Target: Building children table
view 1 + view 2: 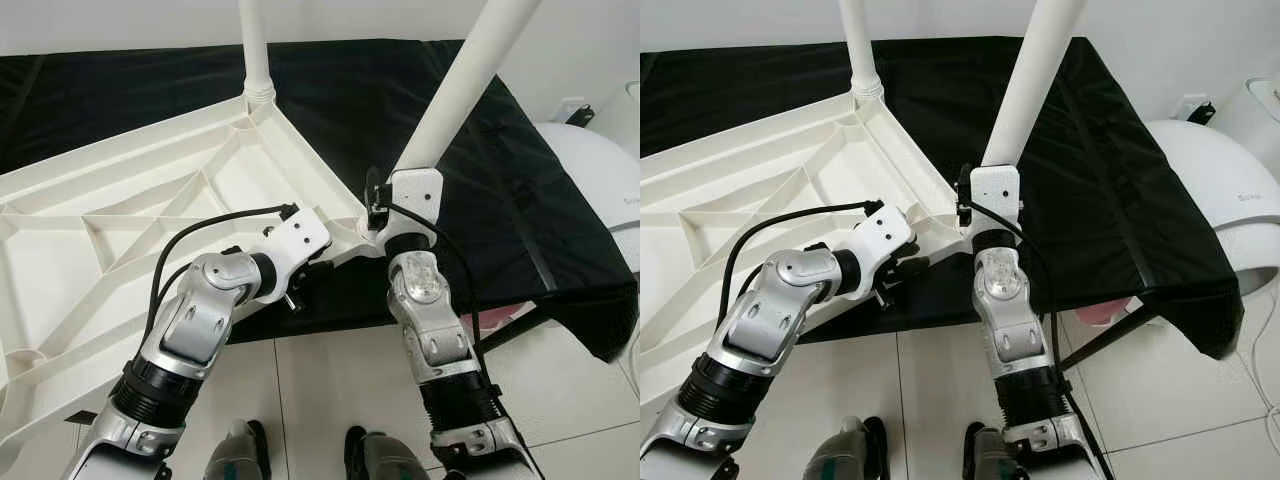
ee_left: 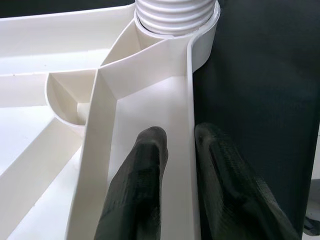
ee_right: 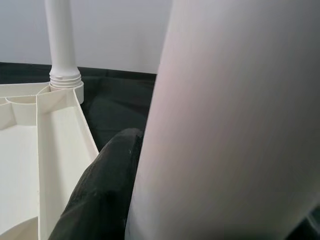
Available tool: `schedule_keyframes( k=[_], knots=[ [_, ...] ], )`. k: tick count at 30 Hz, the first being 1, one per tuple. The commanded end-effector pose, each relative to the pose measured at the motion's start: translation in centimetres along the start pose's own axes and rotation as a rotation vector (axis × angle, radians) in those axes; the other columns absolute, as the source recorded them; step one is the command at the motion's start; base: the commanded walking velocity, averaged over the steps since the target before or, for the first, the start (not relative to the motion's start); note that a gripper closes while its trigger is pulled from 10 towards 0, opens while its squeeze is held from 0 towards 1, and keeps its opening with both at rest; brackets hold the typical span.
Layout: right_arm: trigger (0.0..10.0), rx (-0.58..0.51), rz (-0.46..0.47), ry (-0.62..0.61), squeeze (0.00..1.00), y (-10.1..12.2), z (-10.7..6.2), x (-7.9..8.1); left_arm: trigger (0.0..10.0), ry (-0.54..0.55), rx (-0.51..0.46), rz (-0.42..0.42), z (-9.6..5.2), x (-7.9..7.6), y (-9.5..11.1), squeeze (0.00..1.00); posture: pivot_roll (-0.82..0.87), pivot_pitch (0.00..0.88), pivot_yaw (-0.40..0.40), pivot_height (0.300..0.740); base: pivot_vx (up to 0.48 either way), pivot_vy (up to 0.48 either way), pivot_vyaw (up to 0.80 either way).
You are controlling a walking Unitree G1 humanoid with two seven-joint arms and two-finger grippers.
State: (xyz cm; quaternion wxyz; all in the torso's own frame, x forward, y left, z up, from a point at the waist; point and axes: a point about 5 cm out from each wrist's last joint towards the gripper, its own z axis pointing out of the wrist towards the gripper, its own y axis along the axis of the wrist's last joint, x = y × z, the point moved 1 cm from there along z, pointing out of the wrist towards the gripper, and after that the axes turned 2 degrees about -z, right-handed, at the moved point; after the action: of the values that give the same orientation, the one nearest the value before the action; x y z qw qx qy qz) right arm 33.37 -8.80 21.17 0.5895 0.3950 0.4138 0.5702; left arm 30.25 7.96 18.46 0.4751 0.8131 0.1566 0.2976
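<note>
Nearest to the robot is a pale tiled floor (image 1: 330, 380), and its two silver arms reach forward over it. Just beyond, a white plastic table top (image 1: 110, 240) lies upside down on a black cloth (image 1: 500, 200), its ribbed underside facing up. It takes the left and middle of the scene, and one corner of it points toward the right arm.

The left gripper (image 2: 180, 150) is at the near right edge of the table top. Its two black fingers (image 2: 137, 185) are pinching the thin rim wall, one finger inside the rim and the other outside, over the cloth.

The right gripper (image 3: 125, 165) is at that near corner, where it holds the lower end of a white table leg (image 1: 455, 85). This leg rises tilted, up and to the right. One black finger presses against the side of the leg; the other finger is hidden behind it.

Farther away, a second table leg (image 1: 253, 45) stands upright in a threaded socket at the far corner of the table top. A white rounded object (image 1: 600, 170) is at the far right, beside the cloth.
</note>
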Motion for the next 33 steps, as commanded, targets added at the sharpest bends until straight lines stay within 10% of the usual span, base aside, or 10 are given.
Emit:
schedule_keyframes(
  k=[1,33],
  knots=[
    [10.0,0.043,-0.016,-0.045,0.00,-1.0,0.0,-1.5,10.0,0.070,0.005,0.003,-0.1,0.6,-0.1,0.00,-0.10,0.190,-0.023,0.740,0.000,0.000,0.00],
    [10.0,-0.058,0.089,0.151,0.00,1.1,1.5,-2.2,10.0,0.068,0.002,-0.002,-0.1,0.4,-0.1,0.00,-0.11,0.187,-0.030,0.740,0.000,0.000,0.00]
  ],
)
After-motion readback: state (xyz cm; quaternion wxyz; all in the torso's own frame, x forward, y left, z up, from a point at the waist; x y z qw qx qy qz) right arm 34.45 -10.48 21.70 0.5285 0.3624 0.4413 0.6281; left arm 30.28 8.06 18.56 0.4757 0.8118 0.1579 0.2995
